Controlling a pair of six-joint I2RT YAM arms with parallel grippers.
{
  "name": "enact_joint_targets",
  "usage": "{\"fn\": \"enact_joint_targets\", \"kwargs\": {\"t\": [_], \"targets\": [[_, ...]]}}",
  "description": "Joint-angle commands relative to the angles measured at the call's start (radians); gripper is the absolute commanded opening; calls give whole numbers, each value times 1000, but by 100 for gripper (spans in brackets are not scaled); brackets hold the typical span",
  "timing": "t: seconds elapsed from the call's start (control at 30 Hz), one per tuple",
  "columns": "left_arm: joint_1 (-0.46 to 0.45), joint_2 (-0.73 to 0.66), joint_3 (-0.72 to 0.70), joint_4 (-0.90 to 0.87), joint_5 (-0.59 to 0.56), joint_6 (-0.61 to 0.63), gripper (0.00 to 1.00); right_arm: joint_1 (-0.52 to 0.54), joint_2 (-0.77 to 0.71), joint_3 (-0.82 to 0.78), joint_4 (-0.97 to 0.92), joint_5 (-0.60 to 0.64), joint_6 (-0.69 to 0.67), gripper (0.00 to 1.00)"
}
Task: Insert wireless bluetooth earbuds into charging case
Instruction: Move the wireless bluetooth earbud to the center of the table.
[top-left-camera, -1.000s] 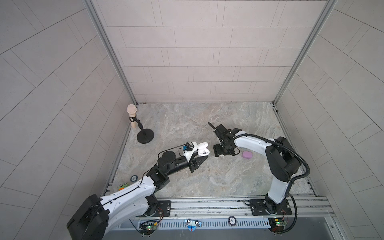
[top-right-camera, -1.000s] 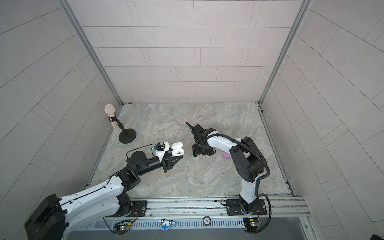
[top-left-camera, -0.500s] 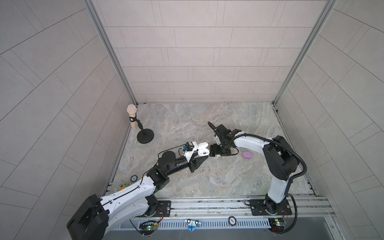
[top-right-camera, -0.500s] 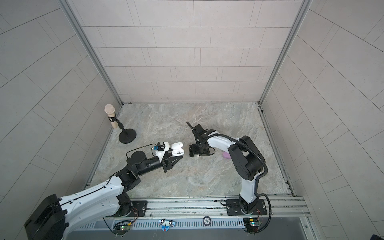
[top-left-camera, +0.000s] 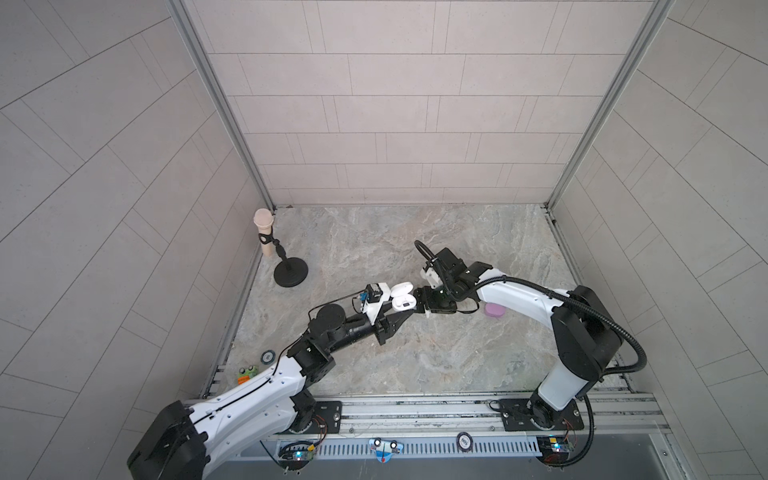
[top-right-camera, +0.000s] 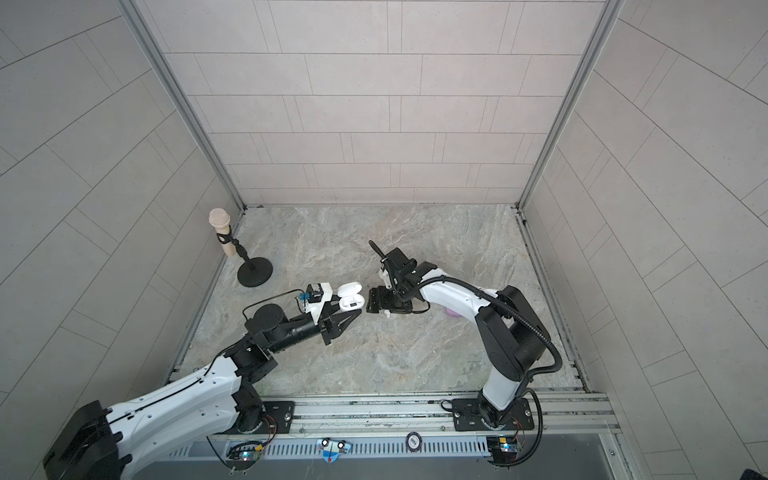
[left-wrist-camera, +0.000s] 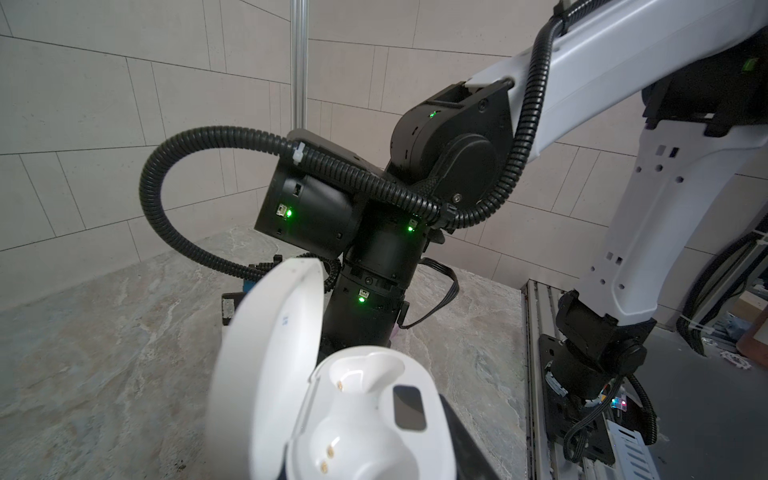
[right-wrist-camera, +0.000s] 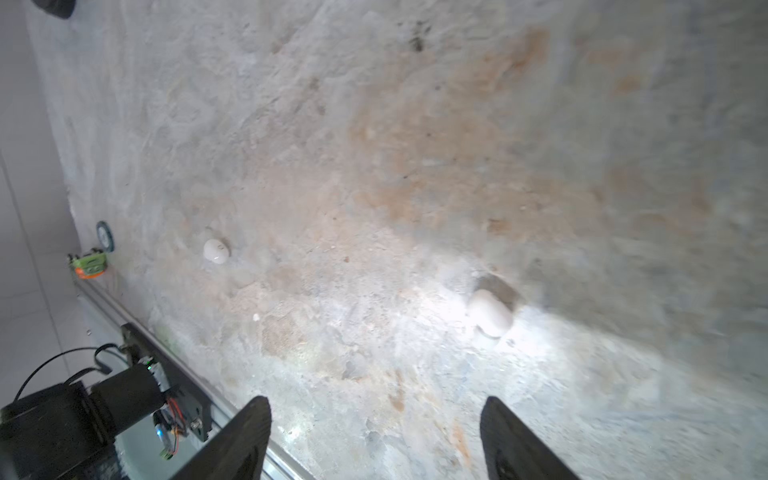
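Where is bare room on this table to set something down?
Free: the far table strip between microphone stand and right wall. Crowded: the middle, where the left gripper holds the open white case beside the open right gripper, over earbuds.

ok so the charging case (left-wrist-camera: 357, 415) pinched in the left pincer (top-left-camera: 407, 308) is smooth white plastic, properly glossy, with tiny brassy metal contacts (left-wrist-camera: 327, 451) down in the wells. fingers (right-wrist-camera: 245, 440) of the right pincer (right-wrist-camera: 376, 405) look like matt black plastic, slightly grainy. the tabletop (right-wrist-camera: 415, 145) under them is a stone-look slab, matt and rough. near earbud (right-wrist-camera: 490, 313) just ahead of those fingers is smooth white plastic, far earbud (right-wrist-camera: 216, 250) has a shiny glint. ribbed black plastic hose (left-wrist-camera: 216, 134) on the right arm (left-wrist-camera: 623, 50), silvery metal post (left-wrist-camera: 298, 62), matt tile-look walls (top-left-camera: 415, 124)
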Motion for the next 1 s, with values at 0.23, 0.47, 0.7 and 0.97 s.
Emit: {"fn": "enact_joint_targets", "kwargs": {"t": [0.23, 0.47, 0.7, 0.97], "targets": [[5, -211, -59, -124, -113, -65, 14, 42, 164, 127, -170, 274, -89, 70], [6, -355, -76, -270, -218, -83, 14, 61, 225, 124, -89, 213, -36, 68], [6, -389, -52, -368, -283, -73, 14, 66, 237, 116, -8, 104, 0, 68], [6, -402, -53, -379, -301, -73, 14, 86, 176, 121, 15, 16, 38, 68]]}}
